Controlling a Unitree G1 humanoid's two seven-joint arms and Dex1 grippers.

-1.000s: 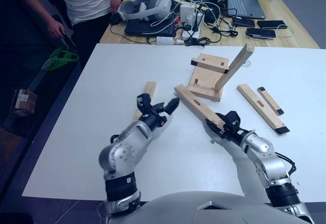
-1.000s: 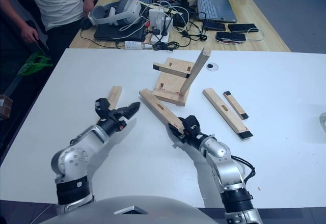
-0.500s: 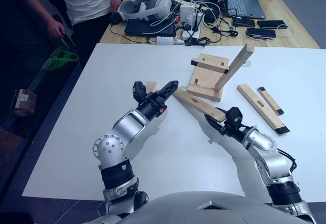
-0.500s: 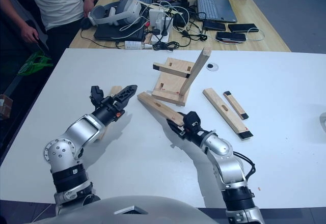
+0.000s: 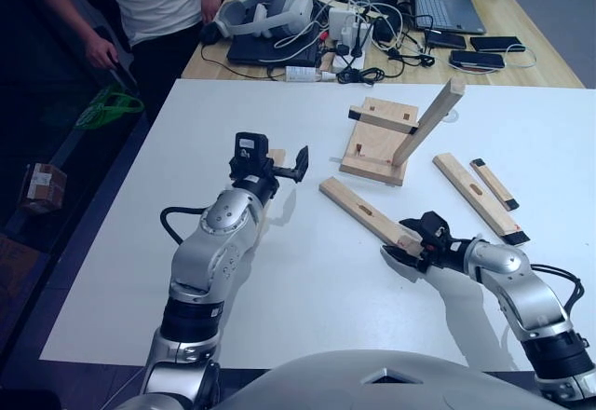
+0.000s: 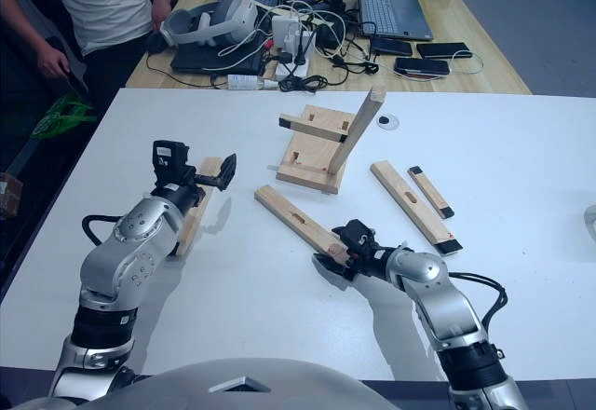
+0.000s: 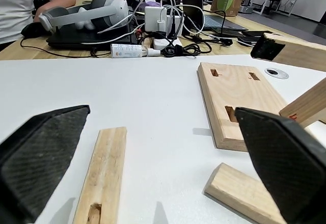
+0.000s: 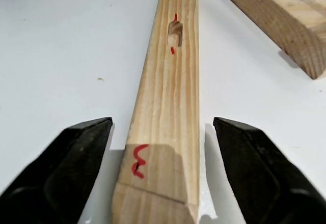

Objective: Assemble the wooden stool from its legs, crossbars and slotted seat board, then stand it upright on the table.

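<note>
A wooden leg [image 5: 366,212] with a slot lies flat on the white table [image 5: 307,289]. My right gripper [image 5: 408,243] is open, one finger on each side of the leg's near end [image 8: 162,152] and clear of the wood. To the left, my left gripper [image 5: 273,155] hangs open over a second leg [image 6: 195,207], which runs below its fingers [image 7: 41,147]. The slotted seat board [image 5: 372,144] lies behind, with one leg [image 5: 429,119] standing up in it and a black-tipped crossbar [image 5: 382,121] across it.
Two more wooden pieces, a long one [image 5: 477,198] and a short one [image 5: 493,184], lie at the right of the table. A second table behind carries laptops, a headset [image 5: 265,11], cables and phones. A person stands at its left end.
The leg at my right gripper has come down flat onto the table and closer to me. My left gripper has swung back left, over the second leg.
</note>
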